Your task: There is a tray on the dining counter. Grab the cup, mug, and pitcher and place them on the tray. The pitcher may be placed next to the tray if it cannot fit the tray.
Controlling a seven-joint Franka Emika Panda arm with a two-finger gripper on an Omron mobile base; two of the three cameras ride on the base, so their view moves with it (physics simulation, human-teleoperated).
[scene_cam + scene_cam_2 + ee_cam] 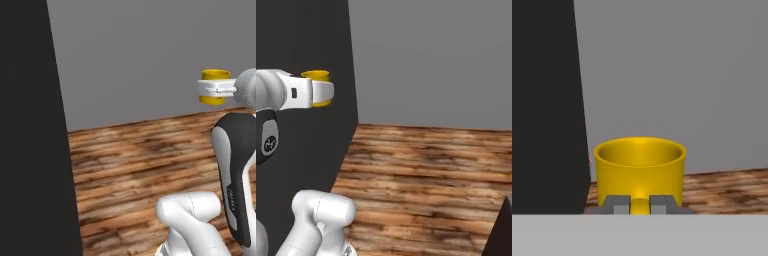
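The claw (640, 205) is closed narrow on the loop handle of the mug (640, 167): in the hand view the two dark finger tips pinch a small yellow nub at the base of the golden cup wall, and the open rim faces up, so the mug rides upright. From the left base view the mug (215, 75) shows above and below the white hand, held high in the air over the floor; the right base view shows the same, with the yellow rim (316, 75) peeking over the hand beside a tall dark panel (306, 40). Beyond it lie only a plank wooden floor (140, 165) and a plain grey wall (431, 60). By my reading the mug is in carriage, lifted and on its way to the tray. The next move calls for bringing the base and arm round to the bench that bears the tray, keeping the mug level, then lowering it onto a free spot inside the rim before the claw lets go of the handle.
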